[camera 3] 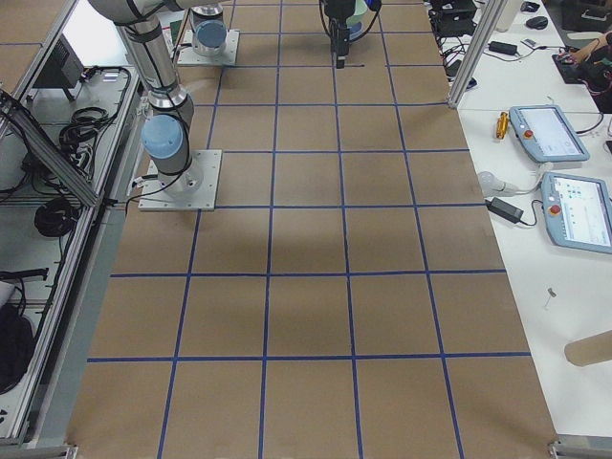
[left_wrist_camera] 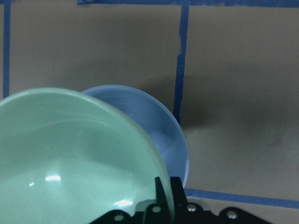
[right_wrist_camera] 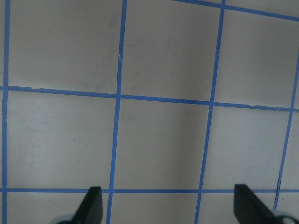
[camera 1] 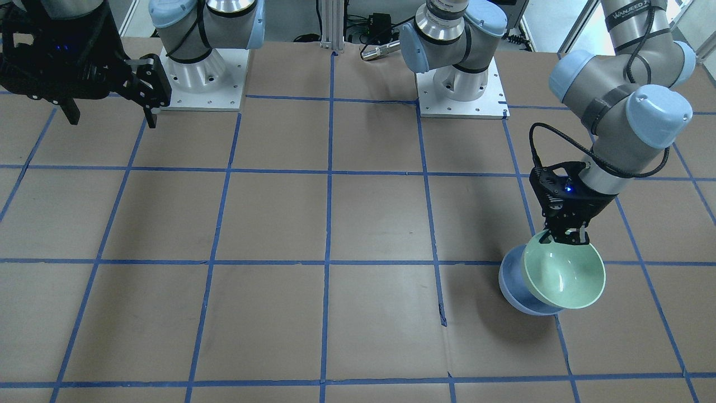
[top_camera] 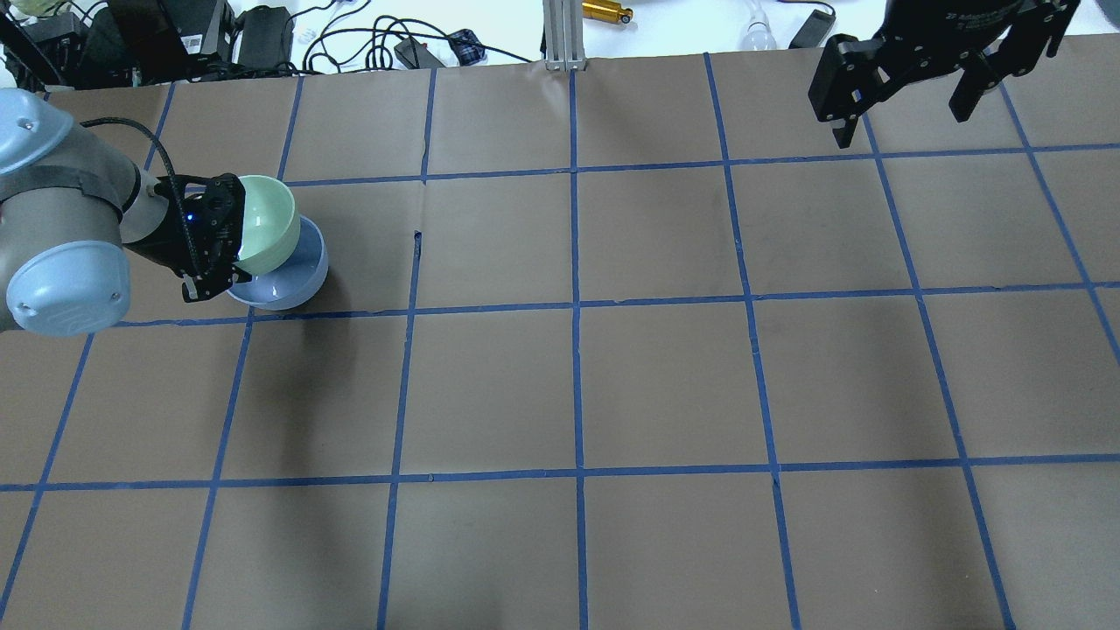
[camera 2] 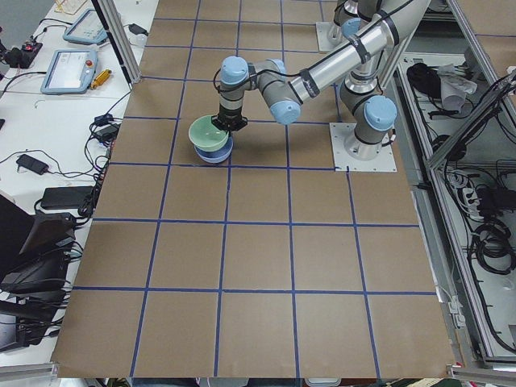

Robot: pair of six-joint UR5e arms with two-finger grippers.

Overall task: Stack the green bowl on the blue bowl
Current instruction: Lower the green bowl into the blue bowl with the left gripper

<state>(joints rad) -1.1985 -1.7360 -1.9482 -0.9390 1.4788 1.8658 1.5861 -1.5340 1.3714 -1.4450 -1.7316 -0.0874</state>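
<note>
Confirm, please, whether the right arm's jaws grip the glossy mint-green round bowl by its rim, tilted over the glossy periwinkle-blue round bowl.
Not quite: it is the left arm, not the right, whose jaws grip the glossy mint-green round bowl by its rim, tilted over the glossy periwinkle-blue round bowl. The overhead exterior view shows that arm entering from its left.

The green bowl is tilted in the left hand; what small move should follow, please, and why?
Probably level it and lower: the left hand grips the green bowl by its rim, tilted over the blue bowl, not yet nested.
</note>
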